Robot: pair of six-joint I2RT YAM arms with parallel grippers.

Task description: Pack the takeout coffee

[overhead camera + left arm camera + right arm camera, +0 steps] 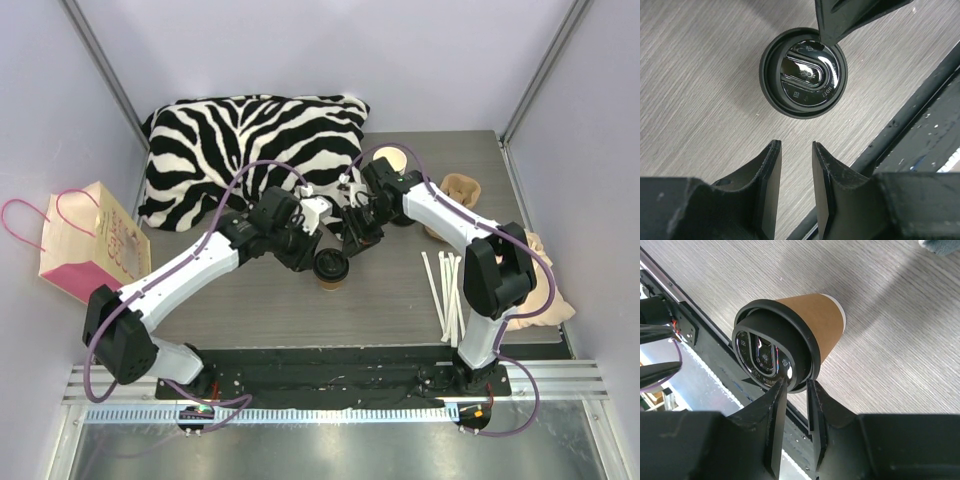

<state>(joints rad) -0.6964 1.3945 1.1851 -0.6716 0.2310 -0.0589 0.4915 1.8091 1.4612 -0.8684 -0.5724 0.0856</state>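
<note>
Bag: a pink-and-cream paper bag (88, 245) with looped handles stood at the far left, well apart from the cup.
Pillow: a zebra-striped pillow (250, 150) lay at the back left.
Left gripper: the left gripper (794, 145) hung just beside the cup, its fingers slightly apart and holding nothing.
Coffee cup: the coffee cup (330, 268) stood upright on the grey table (250, 305) near its middle, black lid on, between the two grippers.
Right gripper: the right gripper (796, 382) had its fingers nearly together, holding nothing.
Straws: white straws (445, 290) lay loose to the cup's right.
Cloth: a beige cloth (545, 295) sat at the right edge.
</note>
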